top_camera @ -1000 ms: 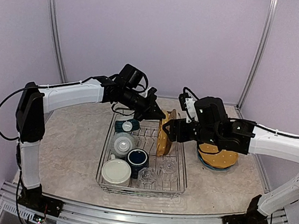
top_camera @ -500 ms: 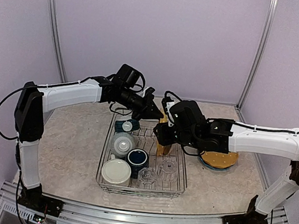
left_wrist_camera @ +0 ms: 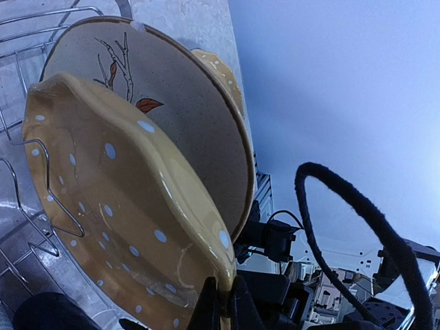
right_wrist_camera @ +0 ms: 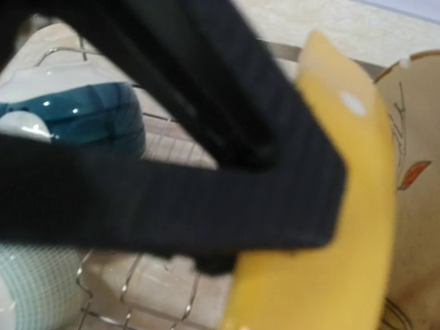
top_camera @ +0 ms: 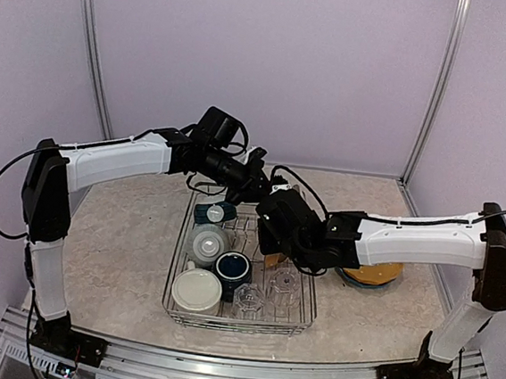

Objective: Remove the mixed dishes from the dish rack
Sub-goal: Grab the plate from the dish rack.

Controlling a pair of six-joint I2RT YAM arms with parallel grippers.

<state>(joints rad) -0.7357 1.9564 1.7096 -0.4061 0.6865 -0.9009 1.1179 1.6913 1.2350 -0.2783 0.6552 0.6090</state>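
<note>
Yellow dotted plate (left_wrist_camera: 117,227) stands on edge between the prongs at the far right of the dish rack (top_camera: 311,298), with the cream floral plate (left_wrist_camera: 179,130) right behind it and another scalloped yellow rim (left_wrist_camera: 221,69) behind that. Only the left wrist view shows this order; from above the right arm covers that corner. Left gripper (left_wrist_camera: 222,302) has its jaws together, tips right at the yellow plate's rim, but I can't tell if they pinch it. Right gripper (top_camera: 272,243) sits over the same plates, jaws open, but how far and whether they are moving is unreadable. Its own camera is mostly blocked by a blurred black wedge (right_wrist_camera: 206,172) whose tip meets the yellow rim, and I can't tell what it belongs to. The overhead view gives the rest of the load: teal bowl (top_camera: 216,213) far left, cream mug (top_camera: 206,241), navy mug (top_camera: 233,269), a pale round dish (top_camera: 196,290) near left, and two glass tumblers (top_camera: 248,301) (top_camera: 285,285) near right. Left arm: elbow high at the left, forearm running right, wrist pitched down into the rack's far edge. Right arm: stretched long and low to the left, passing over a plate stack (top_camera: 379,273) just right of the rack. Both wrists crowd one corner. Bare table (top_camera: 123,231) shows left of the rack, with a narrower strip in front of it.
</note>
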